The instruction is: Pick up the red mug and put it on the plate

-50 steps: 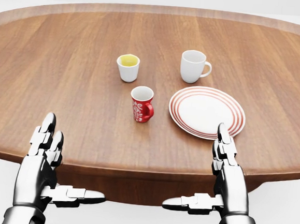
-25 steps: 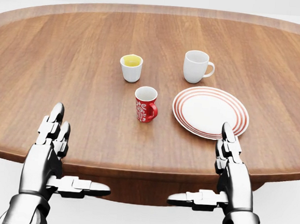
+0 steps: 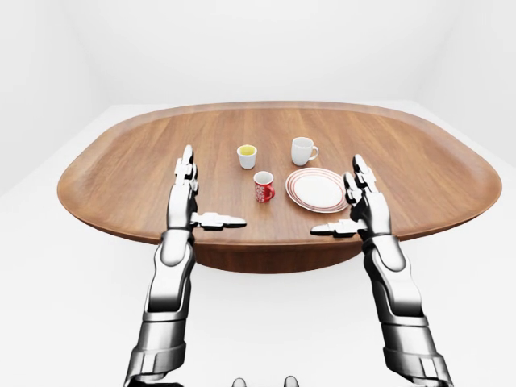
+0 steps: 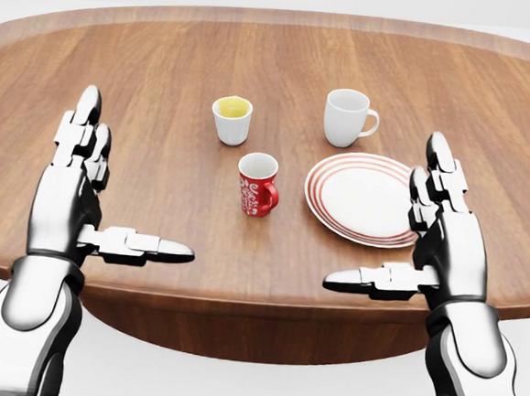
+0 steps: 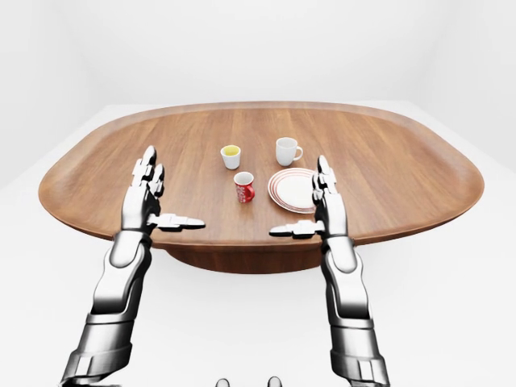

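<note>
red mug (image 4: 258, 185) beside plate (image 4: 371, 198), both hands open

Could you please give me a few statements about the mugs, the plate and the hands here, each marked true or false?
1. The red mug stands on the plate. False: it stands on the table, left of the plate in the head view.
2. Both the left hand and the right hand are open and empty. True.
3. The white mug lies on its side. False: it is upright.
4. The small cup has a yellow inside. True.
</note>
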{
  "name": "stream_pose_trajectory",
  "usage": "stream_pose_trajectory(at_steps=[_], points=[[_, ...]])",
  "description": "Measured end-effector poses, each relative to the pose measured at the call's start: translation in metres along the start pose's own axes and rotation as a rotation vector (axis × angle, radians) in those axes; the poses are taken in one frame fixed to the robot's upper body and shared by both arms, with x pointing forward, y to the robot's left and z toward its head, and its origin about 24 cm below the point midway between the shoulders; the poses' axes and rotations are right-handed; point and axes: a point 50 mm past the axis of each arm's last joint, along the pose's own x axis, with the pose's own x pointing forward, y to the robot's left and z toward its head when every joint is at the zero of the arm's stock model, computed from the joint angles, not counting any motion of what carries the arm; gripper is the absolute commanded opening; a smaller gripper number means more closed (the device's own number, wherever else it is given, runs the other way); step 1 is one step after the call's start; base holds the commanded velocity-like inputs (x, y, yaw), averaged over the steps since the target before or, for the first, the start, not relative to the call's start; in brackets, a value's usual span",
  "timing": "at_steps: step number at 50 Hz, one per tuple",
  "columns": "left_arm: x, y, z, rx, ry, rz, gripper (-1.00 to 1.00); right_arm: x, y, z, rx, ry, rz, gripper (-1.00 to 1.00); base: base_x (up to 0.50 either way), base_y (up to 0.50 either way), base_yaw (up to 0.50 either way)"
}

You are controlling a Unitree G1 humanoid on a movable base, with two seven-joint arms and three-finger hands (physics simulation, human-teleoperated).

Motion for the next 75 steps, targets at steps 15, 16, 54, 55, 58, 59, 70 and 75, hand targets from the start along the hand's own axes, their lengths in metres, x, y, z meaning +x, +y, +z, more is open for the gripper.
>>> stream_pose_trajectory(at_steps=[15,16,54,55,58,59,70,75], points=[[0.025,0.009,0.002,0.027,0.016,0.031,1.00,0.019,-0.005,0.019,-0.056,-0.058,0.026,1.00,0.00,0.00,0.00],[0.026,0.009,0.002,0.028,0.018,0.032,1.00,0.020,-0.005,0.020,-0.059,-0.060,0.027,1.00,0.00,0.00,0.00],[0.035,0.014,-0.002,0.038,0.049,0.048,1.00,0.026,-0.004,0.020,-0.096,-0.052,0.052,1.00,0.02,0.00,0.00],[0.036,0.014,-0.002,0.038,0.049,0.048,1.00,0.026,-0.004,0.020,-0.096,-0.052,0.052,1.00,0.20,0.00,0.00],[0.036,0.014,-0.002,0.038,0.049,0.048,1.00,0.026,-0.004,0.021,-0.098,-0.053,0.052,1.00,0.20,0.00,0.00],[0.036,0.014,-0.002,0.039,0.049,0.047,1.00,0.026,-0.004,0.021,-0.098,-0.053,0.052,1.00,0.20,0.00,0.00],[0.035,0.013,-0.003,0.040,0.053,0.046,1.00,0.025,-0.003,0.022,-0.104,-0.059,0.054,1.00,0.20,0.00,0.00],[0.035,0.012,-0.004,0.039,0.056,0.045,1.00,0.025,-0.003,0.023,-0.107,-0.061,0.055,1.00,0.20,0.00,0.00]])
